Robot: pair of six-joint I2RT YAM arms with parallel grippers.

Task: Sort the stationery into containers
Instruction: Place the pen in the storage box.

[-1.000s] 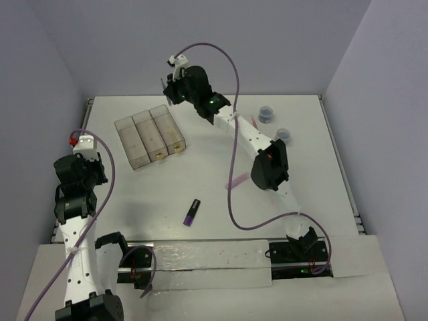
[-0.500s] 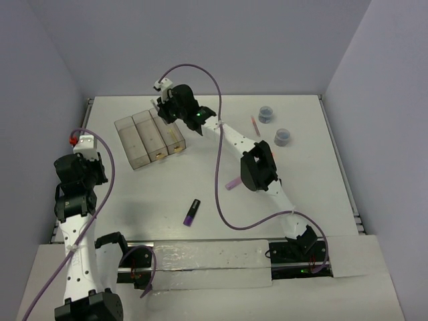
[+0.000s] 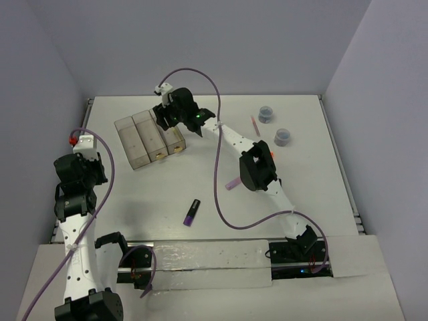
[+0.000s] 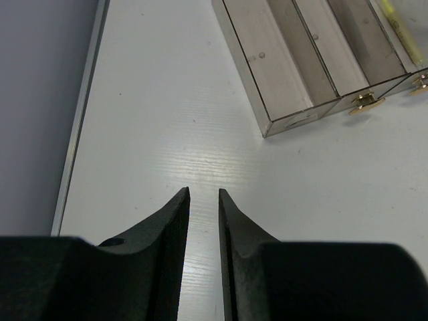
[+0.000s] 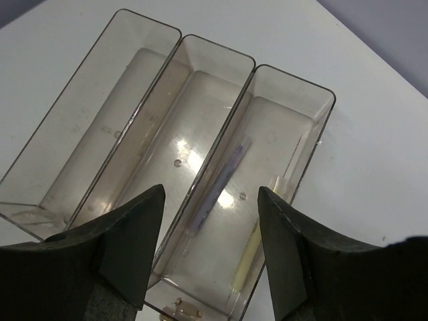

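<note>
At the left edge of the counter [image 3: 200, 154], the left arm [image 3: 73, 200] holds its jaws all but pressed together with nothing between them, aimed at bare surface short of the containers [image 3: 130, 144]. Over that row of three smoky bins hangs the right arm [image 3: 231, 137], its jaws spread wide and empty above the rightmost bin. A grey stick [image 5: 217, 184] and a yellow stick [image 5: 249, 257] already lie lengthwise in that bin, while the other two bins look bare.

Everything left to sort lies away from those open jaws, towards the near edge or to the right. The purple marker [image 3: 192, 212] rests well nearer the arms' bases, about midway between them. Its long axis runs near-to-far with a slight tilt, so the jaws would likely have to close across it from side to side. The lilac marker [image 3: 233, 183] lies beside the right arm's elbow. Farther right, the pink stick [image 3: 255, 125] points near-to-far, flanked by two grey-blue rolls [image 3: 265, 114] [image 3: 282, 137], all on the right arm's side and apparently its to fetch.
</note>
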